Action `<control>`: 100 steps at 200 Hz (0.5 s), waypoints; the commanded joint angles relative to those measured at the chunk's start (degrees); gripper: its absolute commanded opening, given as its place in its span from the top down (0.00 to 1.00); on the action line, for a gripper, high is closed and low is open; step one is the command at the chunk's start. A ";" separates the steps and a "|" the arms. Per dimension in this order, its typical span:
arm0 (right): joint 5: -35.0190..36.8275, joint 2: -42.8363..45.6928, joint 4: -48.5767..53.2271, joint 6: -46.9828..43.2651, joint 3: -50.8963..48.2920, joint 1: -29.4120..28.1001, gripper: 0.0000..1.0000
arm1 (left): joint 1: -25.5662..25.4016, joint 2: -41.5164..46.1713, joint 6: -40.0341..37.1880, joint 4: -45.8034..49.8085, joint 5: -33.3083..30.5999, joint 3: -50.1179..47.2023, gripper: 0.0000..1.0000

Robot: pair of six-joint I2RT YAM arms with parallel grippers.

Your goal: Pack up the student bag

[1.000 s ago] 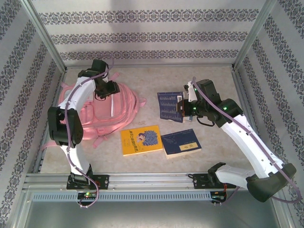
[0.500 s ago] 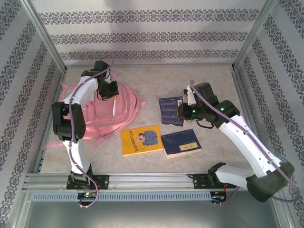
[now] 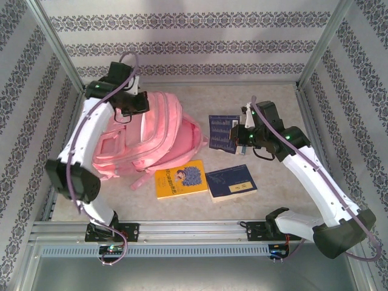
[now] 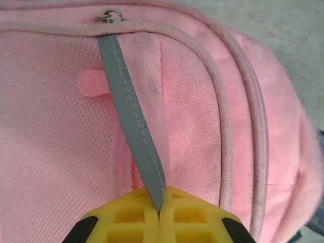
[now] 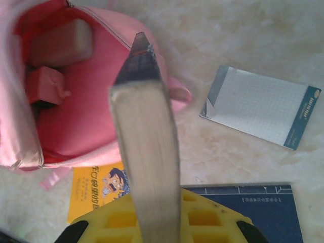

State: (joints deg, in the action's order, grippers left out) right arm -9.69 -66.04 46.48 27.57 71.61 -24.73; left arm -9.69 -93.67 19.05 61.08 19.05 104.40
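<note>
Overhead, the left arm climbs from the near edge of the table (image 3: 273, 103) along its left side, with the elbow bent by the left edge and the wrist tipped down toward the far-left corner. The left gripper (image 4: 158, 207) has its yellow fingers pressed together on a grey stitched strip (image 4: 132, 134) of the bag (image 3: 154, 136). The bag is a pink backpack on the table's left half, its mouth gaping toward the middle. The right arm arches from the near-right corner to mid-table. The right gripper (image 5: 154, 207) pinches a held book (image 5: 146, 152) edge-up, aimed at the bag's mouth. Toward the near edge lie a yellow book (image 3: 180, 179) with a cartoon face and a blue book (image 3: 230, 183). A grid pad (image 5: 258, 111) lies nearby. All the lettering is too blurred to read.
</note>
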 commanded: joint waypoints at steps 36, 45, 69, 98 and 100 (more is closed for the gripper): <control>-13.26 1.41 -8.21 5.10 3.43 -1.20 1.00 | -0.58 7.90 -6.18 1.24 5.30 2.03 1.00; -16.45 0.82 -9.61 7.07 3.02 -1.15 1.00 | -0.46 8.45 -6.59 0.18 7.80 1.82 1.00; -23.52 -1.62 -13.94 14.52 1.14 -1.19 1.00 | -0.24 8.73 -5.40 -3.45 14.69 0.87 1.00; -26.42 -2.43 -22.01 25.45 -3.76 -1.31 1.00 | 0.04 8.42 -3.47 -6.12 19.23 0.15 1.00; -26.32 -2.43 -22.34 26.16 -4.18 -1.29 1.00 | 0.09 8.42 -3.31 -6.18 19.33 0.18 1.00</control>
State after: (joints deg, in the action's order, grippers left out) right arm -30.22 -67.83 33.21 42.22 70.96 -25.39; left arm -9.74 -88.23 14.90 64.36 30.35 103.72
